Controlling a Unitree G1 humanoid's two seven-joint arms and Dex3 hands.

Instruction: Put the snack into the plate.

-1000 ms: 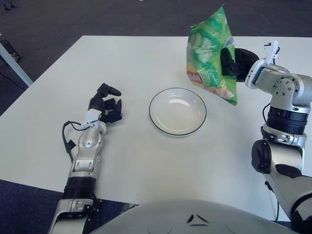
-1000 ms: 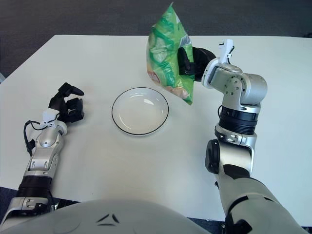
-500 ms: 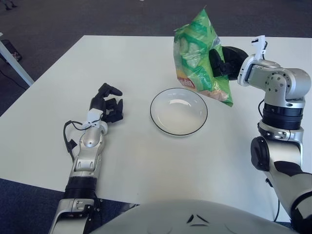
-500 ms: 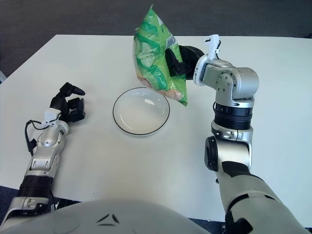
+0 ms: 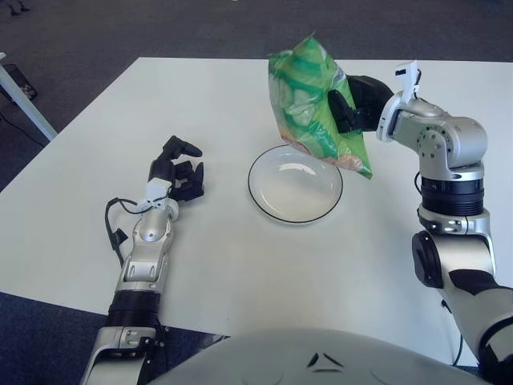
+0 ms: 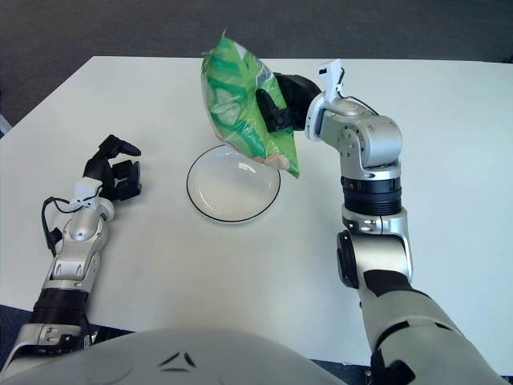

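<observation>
One step of the task looks complete: the snack (image 5: 315, 104), a green bag, is grasped and lifted clear of the table (image 5: 240, 265). The right hand (image 5: 358, 104) holds it from the bag's right side, fingers (image 5: 341, 110) clamped on the bag approx. at mid-height, w/ the bag roughly upright, top corner tilted away from the robot and lower edge hanging down. Position: the bag is in the air above the far rim of the plate (image 5: 264, 202); in both eye views its lower edge overlaps the plate's far right edge, but contact cannot be confirmed and the bag appears to hang free. The plate itself is white w/ a dark rim, holds nothing, and sits near the table centre. The left hand (image 5: 178, 170) shows to the left of the plate, well apart from it, fingers curled loosely, holding nothing. Remaining, by judgement: bring the bag fully over the plate's centre, lower it until it sits in the dish, then let go and clear the hand. Est. progress: past halfway; pick-up done, placement and release not yet done. Note: bag is wider than the dish's flat base, so it may overhang the rim when set down.
</observation>
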